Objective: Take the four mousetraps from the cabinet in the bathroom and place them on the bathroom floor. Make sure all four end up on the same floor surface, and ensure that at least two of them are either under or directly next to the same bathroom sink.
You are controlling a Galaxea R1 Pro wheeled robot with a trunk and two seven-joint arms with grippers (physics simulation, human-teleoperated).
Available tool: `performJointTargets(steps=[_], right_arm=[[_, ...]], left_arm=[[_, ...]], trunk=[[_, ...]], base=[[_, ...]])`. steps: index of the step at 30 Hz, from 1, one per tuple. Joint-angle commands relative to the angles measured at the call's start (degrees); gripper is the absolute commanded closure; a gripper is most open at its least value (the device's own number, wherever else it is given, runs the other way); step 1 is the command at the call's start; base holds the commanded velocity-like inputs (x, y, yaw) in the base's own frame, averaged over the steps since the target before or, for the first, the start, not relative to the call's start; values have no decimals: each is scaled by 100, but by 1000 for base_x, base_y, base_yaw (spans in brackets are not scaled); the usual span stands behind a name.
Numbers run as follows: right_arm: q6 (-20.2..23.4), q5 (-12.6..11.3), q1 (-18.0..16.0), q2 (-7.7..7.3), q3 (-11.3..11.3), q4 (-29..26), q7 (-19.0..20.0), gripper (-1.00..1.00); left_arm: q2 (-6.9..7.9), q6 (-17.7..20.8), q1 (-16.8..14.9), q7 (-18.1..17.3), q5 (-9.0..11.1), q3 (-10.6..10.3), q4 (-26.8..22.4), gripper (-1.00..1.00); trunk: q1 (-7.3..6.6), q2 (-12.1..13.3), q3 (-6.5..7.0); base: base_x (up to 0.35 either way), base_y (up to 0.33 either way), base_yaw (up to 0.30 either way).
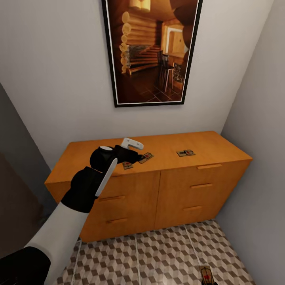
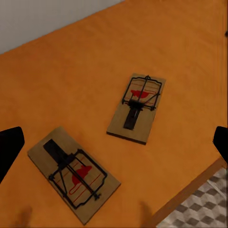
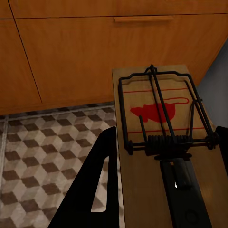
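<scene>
The orange-brown cabinet [image 1: 190, 186] stands against the wall with three mousetraps on its top: one [image 1: 127, 165] partly under my left gripper [image 1: 132, 158], one [image 1: 147, 157] just beside it, and one [image 1: 185, 152] further right. In the left wrist view the gripper [image 2: 115, 142] is open above two of the traps [image 2: 137, 108] [image 2: 73, 173], its fingertips [image 2: 9, 147] wide apart. My right gripper [image 3: 161, 166] is shut on a fourth mousetrap [image 3: 159, 114], low over the cube-patterned bathroom floor [image 1: 158, 253] in front of the cabinet drawers [image 3: 95, 57]. In the head view that trap [image 1: 206, 273] sits at the bottom edge.
A large framed picture [image 1: 152, 51] hangs on the wall above the cabinet. A grey wall [image 1: 257, 118] closes the right side close to the cabinet's end. A dark opening [image 1: 16, 190] lies at the left.
</scene>
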Motion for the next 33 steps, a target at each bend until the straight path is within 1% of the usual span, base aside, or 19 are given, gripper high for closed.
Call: performJointTargets(steps=[1, 4, 7, 9, 10, 11, 12, 15, 16, 18, 19, 22, 23, 24, 25, 27, 28, 33], right_arm=[[-9, 53, -3, 1, -17, 1, -35, 100], [-10, 53, -3, 1, -17, 1, -35, 100], [-9, 53, -3, 1, -17, 1, -35, 100], [-9, 53, -3, 1, -17, 1, -35, 100], [-9, 53, -3, 1, -17, 1, -35, 100], [-9, 53, -3, 1, -17, 1, -35, 100], [-9, 53, -3, 1, -17, 1, -35, 100], [-9, 53, -3, 1, -17, 1, -35, 100], [-9, 53, -3, 1, -17, 1, -35, 100], [-9, 53, -3, 1, -17, 1, -35, 100], [-9, 53, -3, 1, -17, 1, -35, 100], [-9, 53, -3, 1, -17, 1, -35, 100], [-9, 53, -3, 1, -17, 1, -35, 100], [-9, 53, -3, 1, -17, 1, -35, 100], [-9, 53, -3, 1, -17, 1, -35, 100], [-9, 53, -3, 1, -17, 1, -35, 100], [-9, 53, -3, 1, -17, 1, -35, 100], [-9, 53, -3, 1, -17, 1, -35, 100]], left_arm=[[0, 27, -6, 12, 51, -2, -11, -100], [0, 27, -7, 7, 90, -32, -37, -100], [7, 28, -7, -90, 106, -147, -69, -100], [21, 28, -5, -299, 111, -228, -105, -100], [29, 26, -6, -503, 113, -255, -141, -100], [34, 25, -7, -615, 114, -263, -162, -100], [52, 23, -6, -853, 112, -269, -204, -100], [124, 21, -6, -1231, 110, -259, -246, -100], [200, 20, -8, -1484, 109, -250, -264, -100], [284, 20, -8, -1737, 109, -244, -277, -100], [369, 20, -6, -1982, 107, -240, -283, -100], [495, 15, -8, -2312, 100, -237, -294, -100], [586, 14, -6, -2481, 96, -235, -298, -100], [634, 13, -6, -2546, 95, -235, -300, -100], [728, 12, -6, -2640, 94, -234, -299, -100], [809, 11, -7, -2700, 96, -234, -299, -100], [874, 11, -7, -2738, 97, -234, -299, -100], [974, 14, -6, -2789, 99, -235, -298, -100]], trunk=[[0, -3, -5], [0, -3, -5], [0, -3, -5], [0, -3, -5], [0, -3, -5], [0, -3, -5], [0, -3, -5], [0, -3, -5], [0, -3, -5], [0, -3, -5], [0, -3, -5], [0, -3, -5], [0, -3, -5], [0, -3, -5], [0, -3, -5], [0, -3, -5], [0, -3, -5], [0, -3, -5]], base=[[0, 0, 0], [0, 0, 0], [0, 0, 0], [0, 0, 0], [0, 0, 0], [0, 0, 0], [0, 0, 0], [0, 0, 0], [0, 0, 0], [0, 0, 0], [0, 0, 0], [0, 0, 0], [0, 0, 0], [0, 0, 0], [0, 0, 0], [0, 0, 0], [0, 0, 0], [0, 0, 0]])
